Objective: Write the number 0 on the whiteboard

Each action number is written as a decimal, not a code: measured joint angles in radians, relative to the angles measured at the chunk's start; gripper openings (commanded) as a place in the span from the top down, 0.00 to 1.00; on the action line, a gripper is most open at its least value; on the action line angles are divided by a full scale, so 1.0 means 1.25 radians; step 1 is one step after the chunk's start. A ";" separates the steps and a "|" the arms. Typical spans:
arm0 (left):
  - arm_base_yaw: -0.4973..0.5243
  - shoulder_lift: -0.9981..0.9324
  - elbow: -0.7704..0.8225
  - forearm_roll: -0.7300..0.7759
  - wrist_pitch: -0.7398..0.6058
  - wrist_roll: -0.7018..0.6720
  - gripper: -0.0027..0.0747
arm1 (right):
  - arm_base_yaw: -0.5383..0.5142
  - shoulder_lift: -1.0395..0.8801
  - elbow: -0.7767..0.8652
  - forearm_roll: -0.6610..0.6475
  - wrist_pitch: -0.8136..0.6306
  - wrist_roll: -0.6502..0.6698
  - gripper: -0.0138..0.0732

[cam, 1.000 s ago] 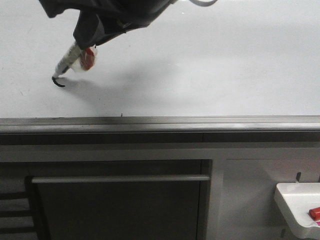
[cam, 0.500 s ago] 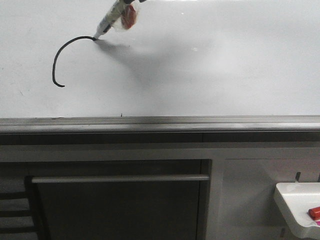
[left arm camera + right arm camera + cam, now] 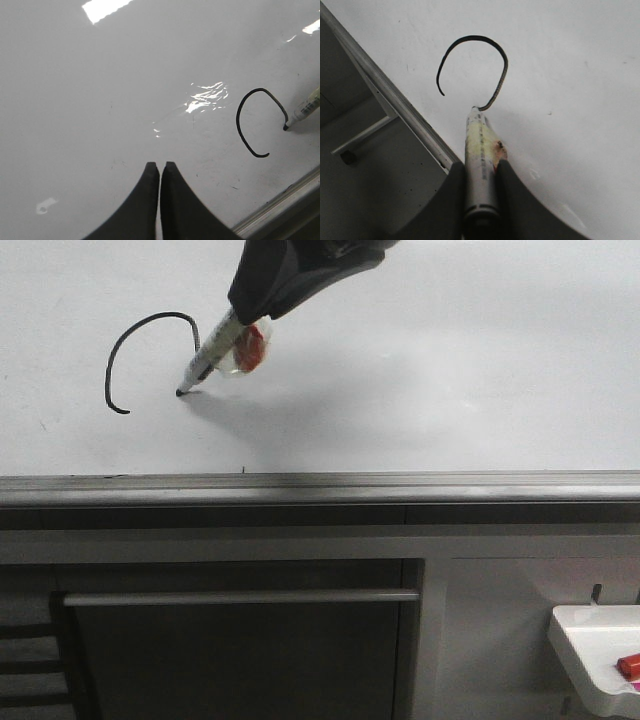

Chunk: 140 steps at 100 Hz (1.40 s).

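Clamping a marker [image 3: 481,165], right jaws trace a thin open arc [image 3: 140,350] on glossy whiteboard [image 3: 450,370]; left jaws closed.

Lighting: bright, overhead. Glare patches on whiteboard [image 3: 100,75], left wrist view. Soft grey shadow beside marker [image 3: 210,355], front view. Cabinet below dim. Right wrist foreground slightly blurred.

Glossy white whiteboard [image 3: 125,85], brushed grey metal ledge [image 3: 320,485]

Black number 0 [image 3: 150,355], white whiteboard [image 3: 450,360]
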 measured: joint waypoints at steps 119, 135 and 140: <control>0.000 0.000 0.000 0.000 0.000 0.000 0.99 | 0.037 0.068 -0.038 0.015 -0.042 0.000 0.92; 0.000 0.000 0.000 -0.019 -0.011 0.000 0.99 | 0.052 0.056 -0.038 0.000 -0.030 0.000 0.92; 0.000 0.000 0.000 -0.037 -0.027 0.000 0.99 | 0.059 0.046 -0.038 -0.009 -0.012 0.000 0.92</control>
